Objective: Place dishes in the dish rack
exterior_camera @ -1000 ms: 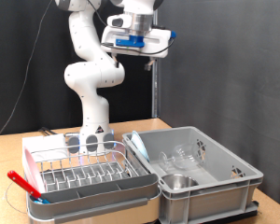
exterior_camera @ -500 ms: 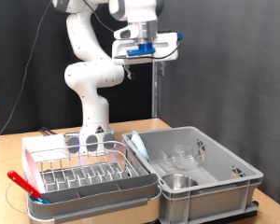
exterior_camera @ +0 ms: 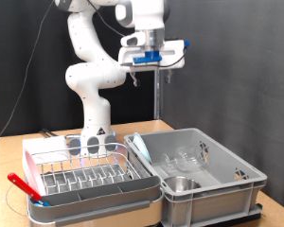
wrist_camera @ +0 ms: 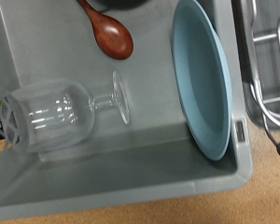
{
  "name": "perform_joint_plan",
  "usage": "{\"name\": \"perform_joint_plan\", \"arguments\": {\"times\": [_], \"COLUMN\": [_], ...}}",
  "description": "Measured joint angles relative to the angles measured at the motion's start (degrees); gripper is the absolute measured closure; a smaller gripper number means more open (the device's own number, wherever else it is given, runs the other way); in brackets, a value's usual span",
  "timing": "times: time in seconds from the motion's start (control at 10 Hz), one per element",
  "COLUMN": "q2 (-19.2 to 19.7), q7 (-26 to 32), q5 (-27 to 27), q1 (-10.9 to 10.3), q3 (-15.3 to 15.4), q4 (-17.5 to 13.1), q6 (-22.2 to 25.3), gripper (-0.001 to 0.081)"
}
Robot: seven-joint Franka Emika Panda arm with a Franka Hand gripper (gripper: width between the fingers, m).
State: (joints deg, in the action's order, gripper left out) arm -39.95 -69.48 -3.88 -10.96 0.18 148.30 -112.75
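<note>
1. Hanging high above the grey crate [exterior_camera: 201, 175], the gripper [exterior_camera: 150, 78] carries nothing; it is wide open. Steel bowl [exterior_camera: 181, 183] in crate, dish rack [exterior_camera: 85, 175] holds a red-handled utensil
2. Wrist view: wine glass [wrist_camera: 56, 112] on its side, fragile, slippery; take the stem. Blue plate [wrist_camera: 203, 75] leans on the wall; wooden spoon [wrist_camera: 110, 33] beside

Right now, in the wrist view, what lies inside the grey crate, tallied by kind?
Stemmed clear glass, lying on its side: 1
Pale blue plate, leaning against the crate wall: 1
Brown wooden spoon: 1
Steel bowl, partly in view at the top edge: 1
Total: 4
The gripper does not show in this view.
</note>
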Motion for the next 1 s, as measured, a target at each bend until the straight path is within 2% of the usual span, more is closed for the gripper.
{"name": "perform_joint_plan", "arguments": {"times": [0.2, 0.4, 0.6, 1.0], "q2": [1.56, 4.73, 8.59, 16.32], "q7": [0.62, 0.38, -0.50, -0.65], "q5": [1.89, 4.04, 6.63, 11.41], "q1": [0.04, 0.16, 0.84, 2.66], "q3": [0.44, 0.96, 1.81, 2.38], "q4": [4.01, 6.55, 9.50, 12.64], "q6": [-5.17, -9.73, -16.64, -25.09], "gripper": [-0.0005, -0.0005, -0.0005, -0.0005]}}
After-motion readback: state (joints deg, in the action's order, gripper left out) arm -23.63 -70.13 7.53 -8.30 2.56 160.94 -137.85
